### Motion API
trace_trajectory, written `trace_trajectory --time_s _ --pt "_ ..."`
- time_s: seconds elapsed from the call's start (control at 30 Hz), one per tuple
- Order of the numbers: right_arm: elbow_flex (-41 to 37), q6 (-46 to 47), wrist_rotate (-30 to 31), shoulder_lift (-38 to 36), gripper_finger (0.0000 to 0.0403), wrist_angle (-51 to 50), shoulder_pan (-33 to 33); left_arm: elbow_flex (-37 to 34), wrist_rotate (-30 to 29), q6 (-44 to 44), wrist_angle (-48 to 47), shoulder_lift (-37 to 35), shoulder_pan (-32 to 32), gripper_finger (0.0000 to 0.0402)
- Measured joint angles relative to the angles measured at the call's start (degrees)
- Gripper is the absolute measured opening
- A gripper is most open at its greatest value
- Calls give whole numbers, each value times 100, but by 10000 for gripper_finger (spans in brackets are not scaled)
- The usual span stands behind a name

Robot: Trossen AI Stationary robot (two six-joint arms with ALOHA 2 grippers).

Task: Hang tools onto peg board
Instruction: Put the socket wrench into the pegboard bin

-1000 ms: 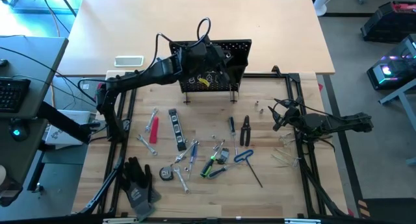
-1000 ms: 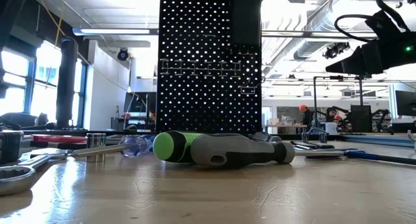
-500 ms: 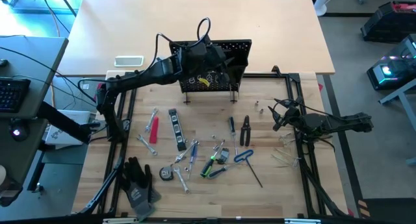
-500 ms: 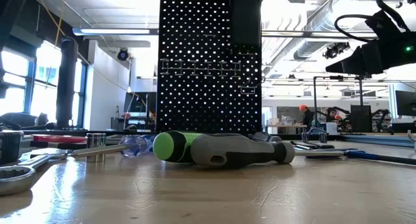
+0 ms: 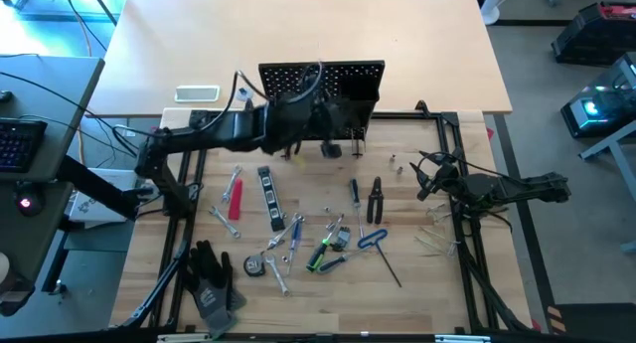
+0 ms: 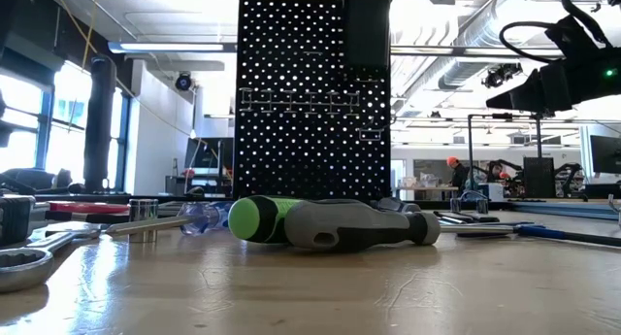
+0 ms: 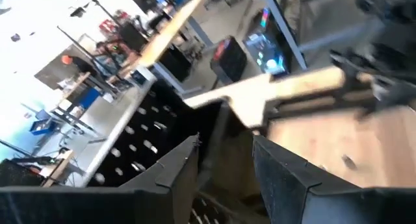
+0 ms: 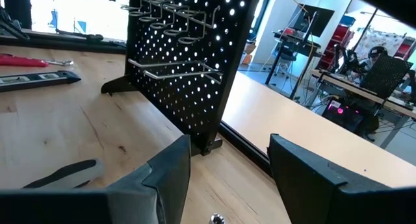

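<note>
While the right arm waits near the table's right edge, its gripper (image 5: 425, 176) spread wide and empty, the high view has the left gripper (image 5: 320, 117) over the front face of the peg board (image 5: 348, 78), which stands upright at the table's far edge; from above I cannot tell how far its fingers are parted or whether they hold anything. Loose tools lie across the middle of the table (image 5: 417, 293): a red-black flat tool (image 5: 235, 197), a black level (image 5: 269, 196), pliers (image 5: 376, 199), a blue-handled hex key (image 5: 373, 238), a green screwdriver (image 5: 320, 254) and wrenches (image 5: 276, 273), with black gloves (image 5: 212, 278) at the near left corner. From table height, the peg board (image 6: 310, 102) rises behind the green screwdriver (image 6: 330, 221), which lies on its side, and a black bin (image 6: 366, 32) sits at the board's upper right. Seen from the left wrist, the two dark fingers (image 7: 170, 172) stand apart with nothing between them, the board's perforated panel (image 7: 140, 143) just beyond. Seen from the right wrist, the fingers (image 8: 170, 165) are spread wide and empty, facing the board (image 8: 188, 62) and its wire holders.
</note>
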Motion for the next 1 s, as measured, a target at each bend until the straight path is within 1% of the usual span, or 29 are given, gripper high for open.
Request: trace_trajectory --time_s 0.1,0.33,0.4,0.53,0.63,0.7,0.73,0.8,0.9,1.0 --pt "1 0 0 0 200 -4 1 0 -56 -257 -422 -81 -241 141" --pt "0 0 0 0 200 -4 1 -2 -65 -1149 -1409 -260 -680 141" --pt "0 2 0 -2 200 -2 2 -176 -67 -1390 -1505 -357 -776 141" --pt "0 0 -1 -2 200 7 1 -997 -234 -1708 -1342 -729 -892 141" --pt "1 4 -34 -1 200 111 0 -1888 -307 -2061 -1003 -1132 -886 141" --pt "0 7 -170 -2 200 229 0 -2583 -282 -2246 -553 -1433 -886 141" --pt "0 7 -298 0 200 338 0 -2948 -253 -2315 -294 -1593 -886 141" --pt "2 27 -759 -2 200 603 0 -3656 -30 -2440 227 -1873 -886 141" --pt "0 209 -1963 -1 200 939 0 -4596 450 -2635 846 -2173 -877 141" --pt "0 218 -3256 -2 200 1119 0 -5293 862 -2924 1167 -2261 -828 141"
